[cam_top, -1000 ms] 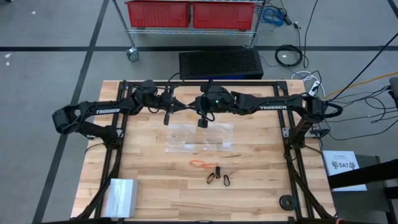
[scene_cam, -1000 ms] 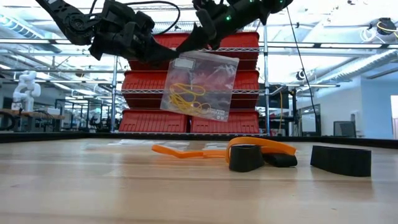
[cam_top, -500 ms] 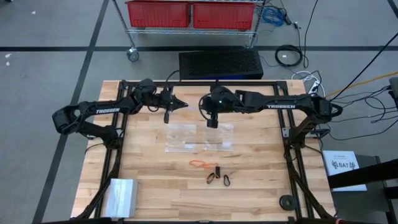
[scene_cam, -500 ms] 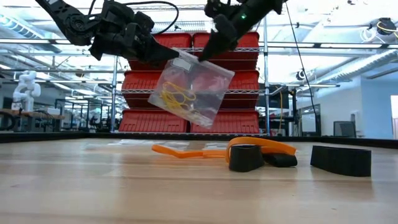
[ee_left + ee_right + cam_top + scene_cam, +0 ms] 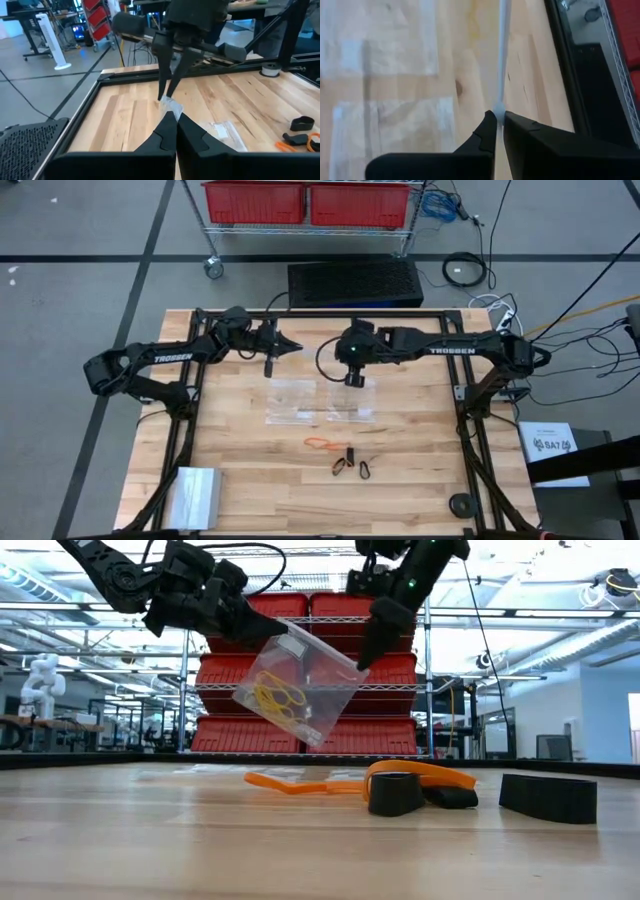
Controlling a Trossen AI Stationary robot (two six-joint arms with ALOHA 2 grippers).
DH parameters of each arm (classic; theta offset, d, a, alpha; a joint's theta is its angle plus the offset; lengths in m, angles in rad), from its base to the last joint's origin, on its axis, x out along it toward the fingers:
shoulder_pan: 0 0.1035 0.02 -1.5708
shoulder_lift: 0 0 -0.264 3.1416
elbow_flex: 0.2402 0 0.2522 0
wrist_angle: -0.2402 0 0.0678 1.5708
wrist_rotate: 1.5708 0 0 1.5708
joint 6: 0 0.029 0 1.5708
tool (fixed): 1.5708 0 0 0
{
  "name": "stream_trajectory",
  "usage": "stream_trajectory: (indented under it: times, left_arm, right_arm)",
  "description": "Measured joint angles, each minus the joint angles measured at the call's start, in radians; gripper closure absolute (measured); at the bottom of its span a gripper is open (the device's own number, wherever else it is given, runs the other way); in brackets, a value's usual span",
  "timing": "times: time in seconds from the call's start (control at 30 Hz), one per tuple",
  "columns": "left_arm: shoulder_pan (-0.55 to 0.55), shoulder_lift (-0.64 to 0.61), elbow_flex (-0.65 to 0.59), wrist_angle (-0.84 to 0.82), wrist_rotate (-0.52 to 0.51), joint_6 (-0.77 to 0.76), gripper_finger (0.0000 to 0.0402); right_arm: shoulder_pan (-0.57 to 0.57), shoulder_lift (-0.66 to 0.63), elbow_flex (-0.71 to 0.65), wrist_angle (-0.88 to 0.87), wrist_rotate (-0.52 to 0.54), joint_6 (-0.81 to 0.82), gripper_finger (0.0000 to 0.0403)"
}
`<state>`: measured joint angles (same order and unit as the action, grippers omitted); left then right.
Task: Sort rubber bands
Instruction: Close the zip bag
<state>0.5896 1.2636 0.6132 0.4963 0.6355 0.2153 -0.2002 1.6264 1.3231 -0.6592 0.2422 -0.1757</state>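
Observation:
A clear plastic bag point(image 5: 300, 690) with yellowish rubber bands point(image 5: 280, 697) inside hangs above the table's far middle, between my two grippers. My left gripper point(image 5: 283, 630) is shut on its upper corner. My right gripper point(image 5: 362, 662) is shut on the opposite, lower corner. In the high view the left gripper point(image 5: 298, 345) points toward the table's right and the right gripper point(image 5: 352, 379) points down. On the table near the front lie an orange band point(image 5: 320, 443) and black bands point(image 5: 343, 461), also in the low view point(image 5: 395, 792). My left gripper pinches the bag's upper corner point(image 5: 170, 106) between its two fingers, coming level from the table's left. The bag hangs below it, tilted and clear of the table. My right gripper pinches the bag's other top corner point(image 5: 500, 107) between its two fingertips, coming from above and pointing down. The bag's edge point(image 5: 503, 55) runs away from it, drawn straight.
Two more clear bags point(image 5: 320, 401) lie flat on the table under the grippers. A silvery bundle point(image 5: 195, 495) lies at the front left corner and a black round thing point(image 5: 460, 503) at the front right. Red bins point(image 5: 300, 735) stand behind the table.
My right gripper has gone toward the table's right edge and a little down, still shut on the bag. The bag has turned about: its right corner has dropped and its top edge now slants down from the left gripper, which has kept still.

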Motion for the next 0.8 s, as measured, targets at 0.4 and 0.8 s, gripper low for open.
stream_trajectory:
  times: [0.4, 0.8]
  left_arm:
    - [0.000, 0.039, 0.004, -0.125, -0.301, 0.009, 0.0401]
    - [0.036, 0.189, 0.018, -0.107, -0.516, 0.000, 0.0303]
  right_arm:
    - [-0.092, -0.014, 0.000, 0.006, -0.007, 0.060, 0.0384]
    - [-0.249, -0.019, -0.004, 0.061, -0.021, 0.010, 0.0257]
